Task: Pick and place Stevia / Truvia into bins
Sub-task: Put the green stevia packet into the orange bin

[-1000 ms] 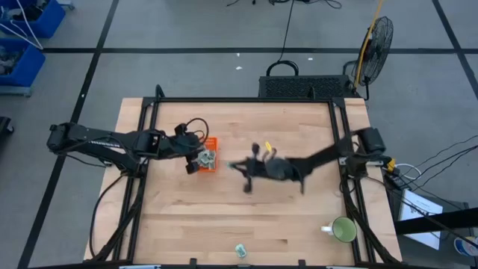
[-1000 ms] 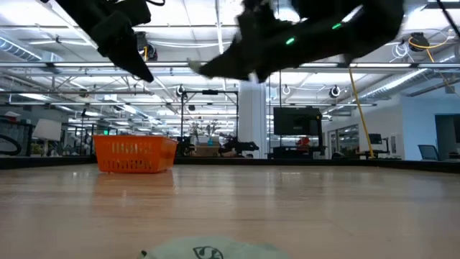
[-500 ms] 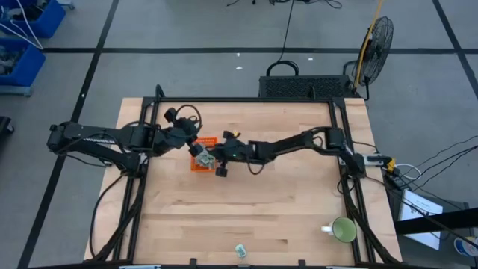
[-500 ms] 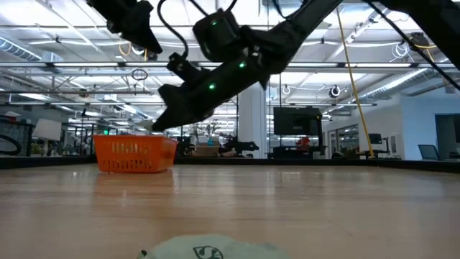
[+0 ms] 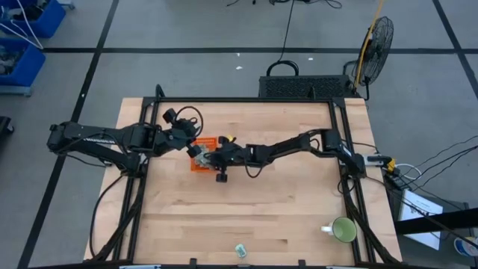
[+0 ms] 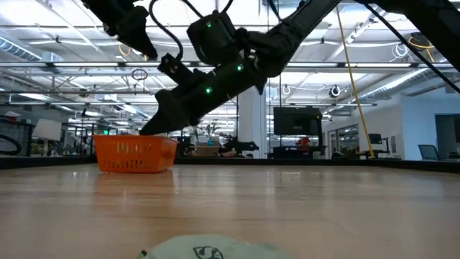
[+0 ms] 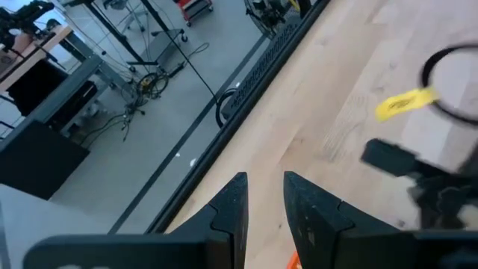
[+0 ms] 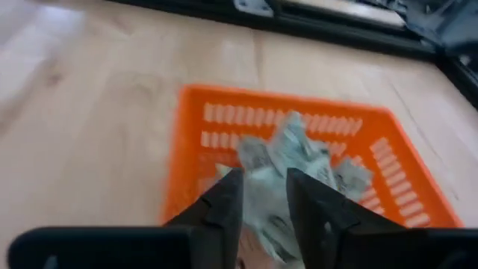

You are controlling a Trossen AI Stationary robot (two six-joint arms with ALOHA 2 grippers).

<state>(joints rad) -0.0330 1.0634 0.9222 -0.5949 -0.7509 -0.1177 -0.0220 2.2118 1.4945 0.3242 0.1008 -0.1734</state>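
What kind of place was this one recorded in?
Most likely a large open industrial lab or workshop: exposed ceiling trusses with strip lights span the room behind the wooden table, blue storage bins and a standing fan sit on the taped concrete floor.

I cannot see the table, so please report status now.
Right gripper over bin, fingers apart. Left gripper beside bin, empty. Sachets piled in bin; one sachet left at table edge. Nothing in the way.
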